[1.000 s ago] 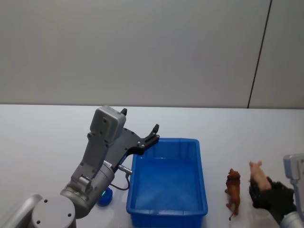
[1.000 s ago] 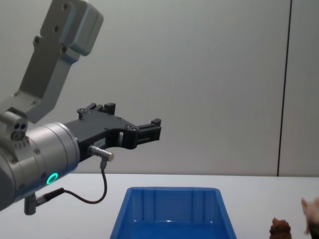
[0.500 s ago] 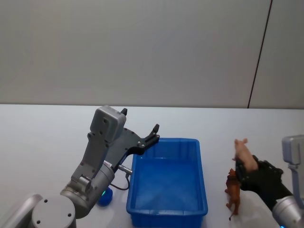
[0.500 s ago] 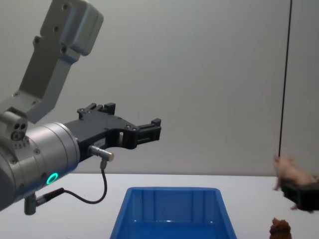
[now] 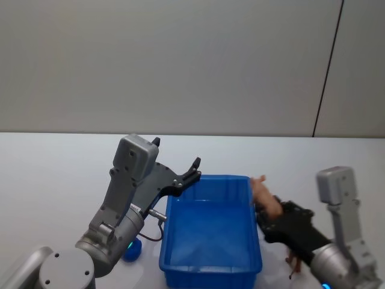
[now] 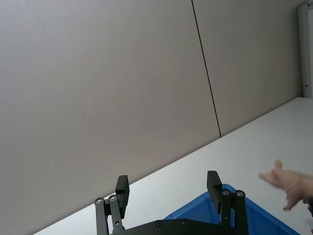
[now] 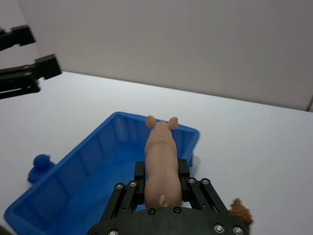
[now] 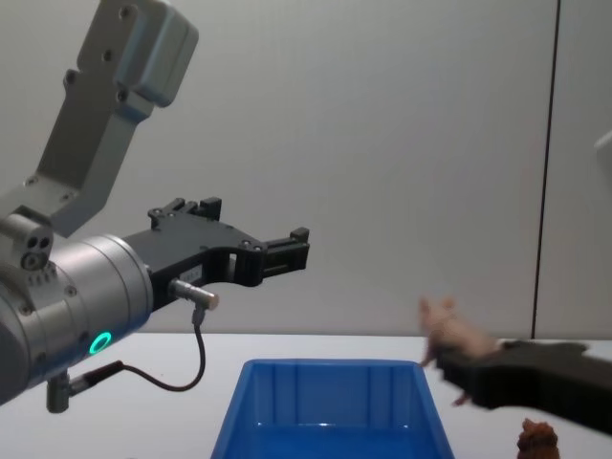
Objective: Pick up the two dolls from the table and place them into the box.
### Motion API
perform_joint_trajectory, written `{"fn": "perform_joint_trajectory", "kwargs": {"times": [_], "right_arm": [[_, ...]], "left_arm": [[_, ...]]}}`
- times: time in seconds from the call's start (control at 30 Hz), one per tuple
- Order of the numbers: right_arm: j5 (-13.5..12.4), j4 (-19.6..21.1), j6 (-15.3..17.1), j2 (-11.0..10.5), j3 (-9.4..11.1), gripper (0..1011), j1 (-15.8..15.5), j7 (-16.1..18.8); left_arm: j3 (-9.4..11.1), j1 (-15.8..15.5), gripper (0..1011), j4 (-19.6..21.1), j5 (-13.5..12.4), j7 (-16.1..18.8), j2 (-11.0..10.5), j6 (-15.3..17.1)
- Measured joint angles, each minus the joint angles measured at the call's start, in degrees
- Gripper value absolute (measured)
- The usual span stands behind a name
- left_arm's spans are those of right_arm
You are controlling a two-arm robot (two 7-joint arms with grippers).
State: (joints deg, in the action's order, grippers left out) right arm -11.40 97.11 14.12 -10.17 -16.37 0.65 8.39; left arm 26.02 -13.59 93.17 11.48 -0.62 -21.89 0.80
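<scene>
My right gripper [image 5: 267,212] [image 7: 161,172] [image 8: 459,368] is shut on the pale pink doll [image 5: 263,194] [image 7: 160,152] [image 8: 448,335] [image 6: 288,180], holding it in the air over the right rim of the blue box [image 5: 207,179] [image 7: 78,154] [image 8: 330,364]. The reddish-brown doll [image 5: 293,260] [image 7: 240,209] [image 8: 537,438] stands on the white table [image 5: 60,168] right of the box, partly hidden behind that gripper. Above the box's far left corner hangs my left gripper [image 5: 177,152] [image 8: 253,218] [image 6: 167,178], open, with nothing between its fingers.
A small blue toy [image 5: 133,250] [image 7: 40,164] lies on the table just left of the box, under my left arm. A plain grey wall stands behind the table. The box's inside looks bare.
My right gripper has lifted the pink doll off the table beside the brown doll and carried it left to the box's right rim. The left arm has stayed still.
</scene>
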Motion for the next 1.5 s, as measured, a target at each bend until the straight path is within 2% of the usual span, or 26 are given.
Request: {"fn": "perform_joint_trajectory", "kwargs": {"times": [0.3,0.37,0.43,0.47,0.57,0.63,0.67,0.7,0.97,1.5], "right_arm": [[2.3,-6.8,-0.4,3.4,-2.5,397,3.6,5.4],[2.7,-8.2,-0.5,4.0,-2.9,477,4.4,6.2],[3.0,-9.3,-0.7,4.5,-3.2,510,4.9,6.7],[3.2,-10.2,-0.9,4.9,-3.4,580,5.3,7.1],[3.6,-11.4,-1.1,5.5,-3.8,684,5.9,7.4],[3.8,-12.1,-1.4,5.8,-4.0,713,6.2,7.4],[3.9,-12.2,-1.5,5.9,-4.1,780,6.2,7.3],[3.9,-12.3,-1.6,5.9,-4.1,796,6.3,7.2],[4.5,-11.9,-2.8,5.8,-4.1,998,5.6,4.2],[4.4,-4.4,-2.5,2.3,-2.1,1001,0.4,-6.0]], "left_arm": [[0.0,0.0,1000,0.0,0.0,0.0,0.0,0.0],[0.0,0.0,1000,0.0,0.0,0.0,0.0,0.0],[0.0,0.0,1000,0.0,0.0,0.0,0.0,0.0],[0.0,0.0,1000,0.0,0.0,0.0,0.0,0.0],[0.0,0.0,1000,0.0,0.0,0.0,0.0,0.0],[0.0,0.0,1000,0.0,0.0,0.0,0.0,0.0],[0.0,0.0,1001,0.0,0.0,0.0,0.0,0.0],[0.0,0.0,1000,0.0,0.0,0.0,0.0,0.0],[0.0,0.0,1000,0.0,0.0,0.0,0.0,0.0],[0.0,0.0,1000,0.0,0.0,0.0,0.0,0.0]]}}
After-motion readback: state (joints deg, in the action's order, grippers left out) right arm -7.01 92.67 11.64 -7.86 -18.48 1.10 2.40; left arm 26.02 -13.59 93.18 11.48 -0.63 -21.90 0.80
